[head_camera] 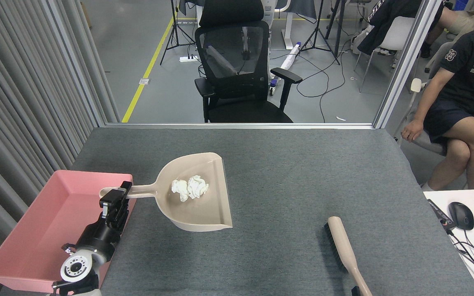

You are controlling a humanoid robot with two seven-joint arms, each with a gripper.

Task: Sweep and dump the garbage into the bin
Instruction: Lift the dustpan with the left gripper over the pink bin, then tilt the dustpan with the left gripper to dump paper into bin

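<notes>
Transfer step. The left gripper (pixel 115 196), jaws closed on the handle of the beige dustpan (pixel 198 205), holds the pan above the grey surface (pixel 294 164). The garbage (pixel 189 188), two crumpled white tissue balls, sits inside the pan near the handle end. The pink bin (pixel 39 230) lies at nine o'clock from the pan. The brush (pixel 342 246) rests at four o'clock; the right gripper's state cannot be told. Next, probably: carry the pan over the bin and tip it.
</notes>
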